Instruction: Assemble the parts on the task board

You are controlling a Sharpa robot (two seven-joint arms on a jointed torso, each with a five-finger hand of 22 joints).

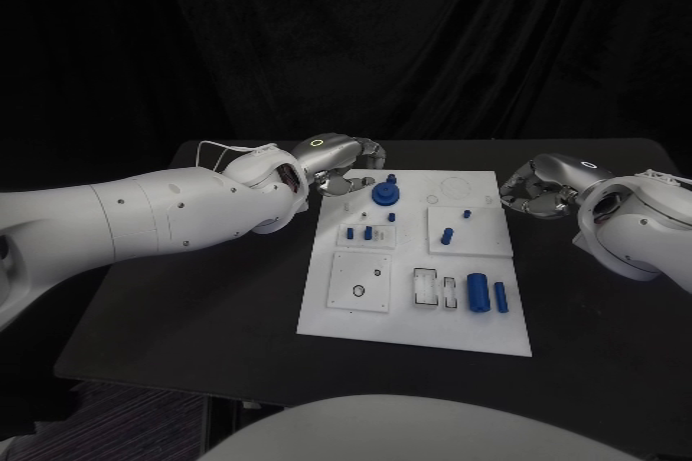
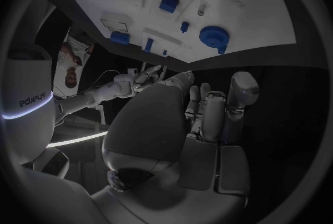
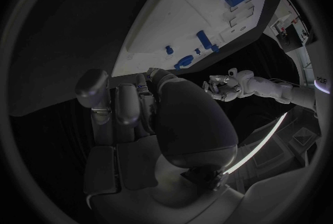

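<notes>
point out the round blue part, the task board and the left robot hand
round blue part point(image 1: 387, 194), head view, on its top face
task board point(image 1: 418, 326), head view, on a bare patch near its front edge
left robot hand point(image 1: 343, 157), head view, on the hand's middle

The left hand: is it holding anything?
No. The left hand hovers by the white board's far corner, fingers apart, nothing between them.

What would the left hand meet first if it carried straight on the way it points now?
Probably the round blue part at the task board's far end; the left hand points at it from beside the edge, though depth is unclear.
</notes>
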